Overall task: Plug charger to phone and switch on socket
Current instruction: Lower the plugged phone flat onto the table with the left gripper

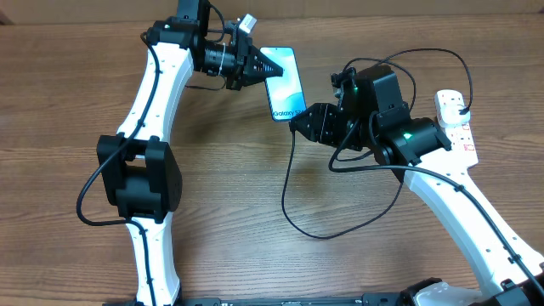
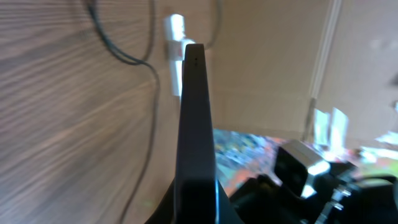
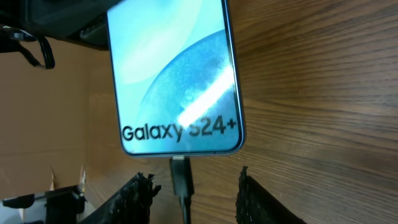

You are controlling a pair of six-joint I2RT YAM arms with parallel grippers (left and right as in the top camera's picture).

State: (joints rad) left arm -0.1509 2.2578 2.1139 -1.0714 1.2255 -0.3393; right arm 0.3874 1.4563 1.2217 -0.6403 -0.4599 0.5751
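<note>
Glossy phone [image 3: 177, 74] screen, matt wood-grain table [image 1: 255, 255], smooth white plastic socket [image 1: 449, 104], matt black plastic charger [image 3: 182, 180]

L tool [image 1: 265, 68] holds phone [image 1: 289, 85]; R tool [image 1: 299, 123] adj.

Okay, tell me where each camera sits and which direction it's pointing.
Overhead: fixed above the table, looking straight down; both arms, the left claw and the right claw show.
Left wrist: on the left arm, looking along its claw at the phone, seen edge-on; the claw's dark base shows.
Right wrist: on the right arm, facing the phone's screen and the charger tip at its bottom edge; both fingers show.
Shared: all three see the phone.
</note>
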